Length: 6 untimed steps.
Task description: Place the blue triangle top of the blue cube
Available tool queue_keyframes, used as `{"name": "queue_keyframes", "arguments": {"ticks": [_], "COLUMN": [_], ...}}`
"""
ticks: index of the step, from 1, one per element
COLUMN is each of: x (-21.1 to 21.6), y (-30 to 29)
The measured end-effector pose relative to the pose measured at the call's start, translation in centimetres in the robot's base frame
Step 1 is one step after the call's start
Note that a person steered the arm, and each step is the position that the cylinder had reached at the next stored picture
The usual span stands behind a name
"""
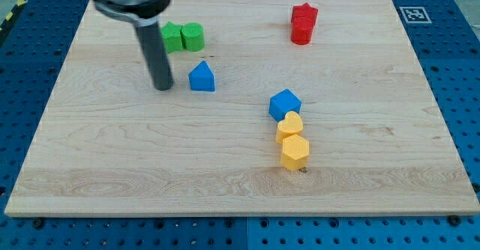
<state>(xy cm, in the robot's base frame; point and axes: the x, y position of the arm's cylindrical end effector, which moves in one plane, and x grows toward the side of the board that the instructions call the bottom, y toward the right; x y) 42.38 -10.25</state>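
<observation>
Tip [163, 87] sat just left of blue triangle [201, 77]; bare rod, no jaws.
Blue cube [285, 103] lay well apart at view's right, touching yellow blocks [292, 140] below it.

Blue triangle [202, 77] lies well apart, toward the view's upper left of blue cube [284, 103]

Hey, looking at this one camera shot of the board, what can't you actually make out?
- Arm above the rod: cut off by the view's top edge.
- Left green block: my rod covers its left side, so its shape is unclear.
- Two red blocks: pressed together and small, outlines merge.
- My tip: whether it touches the board is unclear; it sits apart, left of the blue triangle.
</observation>
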Motion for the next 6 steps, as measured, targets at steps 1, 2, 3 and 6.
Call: {"name": "queue_keyframes", "arguments": {"ticks": [1,2,3,6], "x": [0.0,-0.9,-0.7,-0.1], "y": [2.9,2.6,7.3,12.7]}}
